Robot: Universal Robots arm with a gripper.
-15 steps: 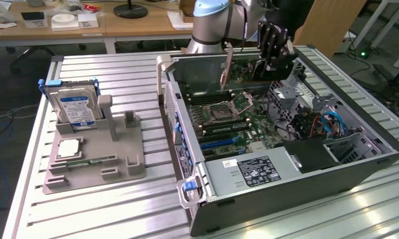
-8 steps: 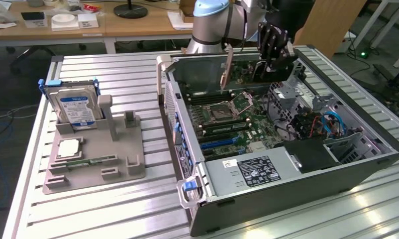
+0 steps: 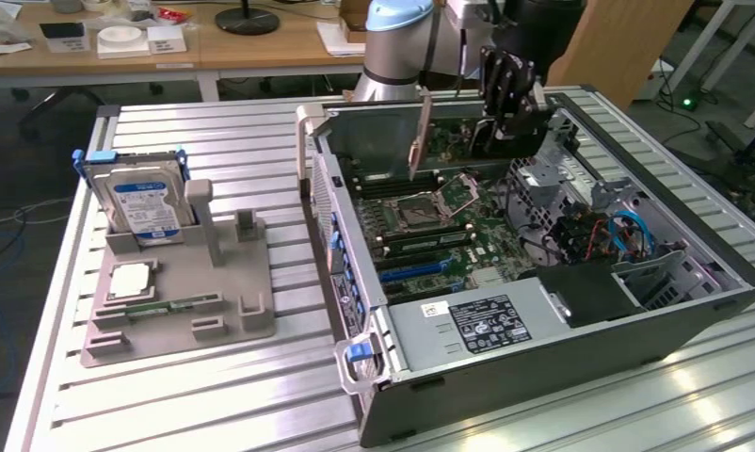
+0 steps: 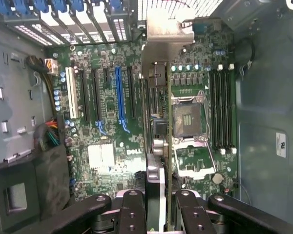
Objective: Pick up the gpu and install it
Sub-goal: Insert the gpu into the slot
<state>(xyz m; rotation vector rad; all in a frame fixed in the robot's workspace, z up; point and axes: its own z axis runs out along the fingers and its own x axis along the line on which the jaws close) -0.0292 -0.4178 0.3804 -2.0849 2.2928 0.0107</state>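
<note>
At the left of the exterior view, the grey fixture holds the hard drive. At upper centre, over the open computer case, the gpu hangs on edge above the motherboard. Just to its right, the gripper pinches it narrowly. The pick looks done, and the step in hand is positioning. Seating likely calls for lining the card's edge over an expansion slot, then pressing straight down.
</note>
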